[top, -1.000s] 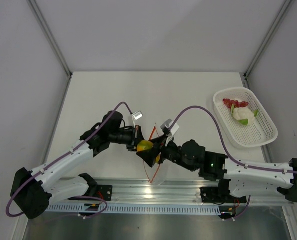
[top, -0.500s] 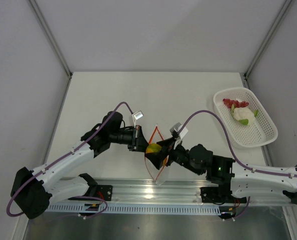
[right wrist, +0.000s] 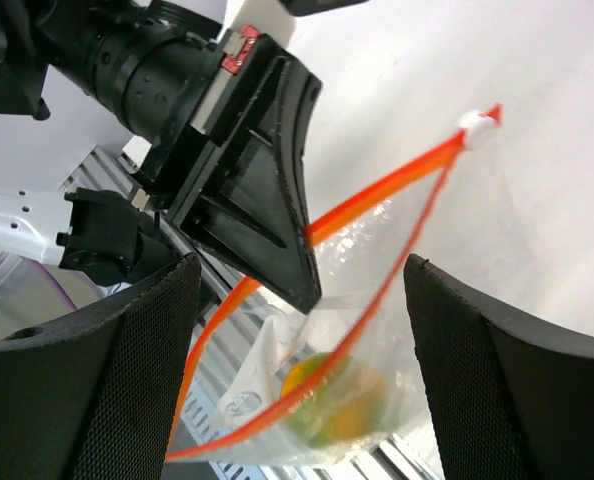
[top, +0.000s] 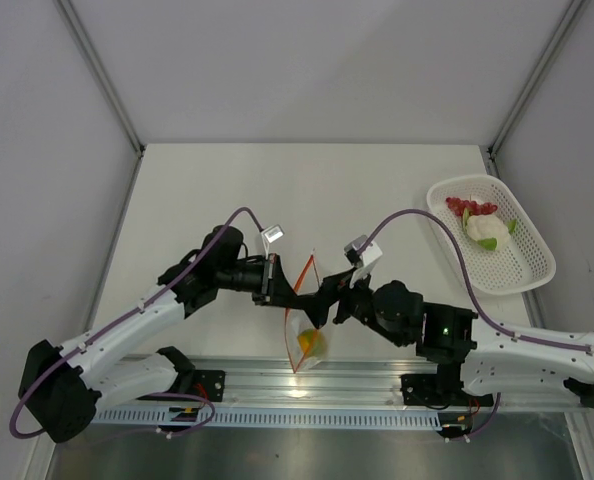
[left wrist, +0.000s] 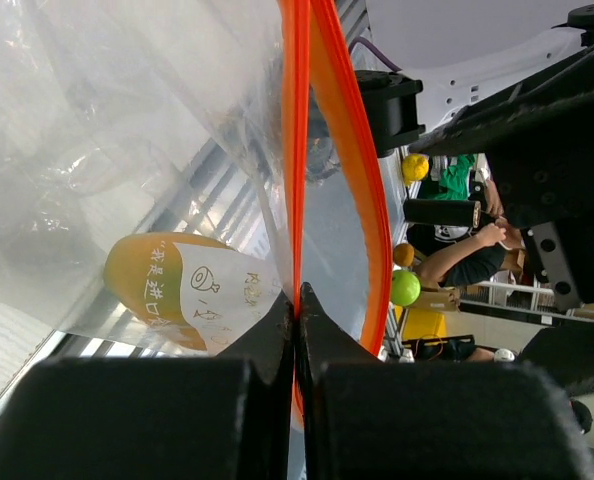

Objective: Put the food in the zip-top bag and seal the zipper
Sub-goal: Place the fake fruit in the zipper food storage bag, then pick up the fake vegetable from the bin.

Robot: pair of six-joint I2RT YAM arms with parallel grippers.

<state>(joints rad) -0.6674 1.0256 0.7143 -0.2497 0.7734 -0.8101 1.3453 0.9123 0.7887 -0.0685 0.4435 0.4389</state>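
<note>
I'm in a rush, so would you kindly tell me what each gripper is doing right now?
Left gripper: shut on the zipper of the zip-top bag.
Right gripper: open, holding nothing.

White table (top: 307, 190) carrying scene, matte top stretching away beyond both claws. White mesh basket (top: 533, 268) sitting directly on it, well apart from right claw (top: 323, 308), off to claw's right and farther from near edge, hugging table's right edge. Left claw (top: 285, 284) hovering even farther from basket. Aluminium rail (top: 307, 385) running along near edge, nearer than both claws
</note>
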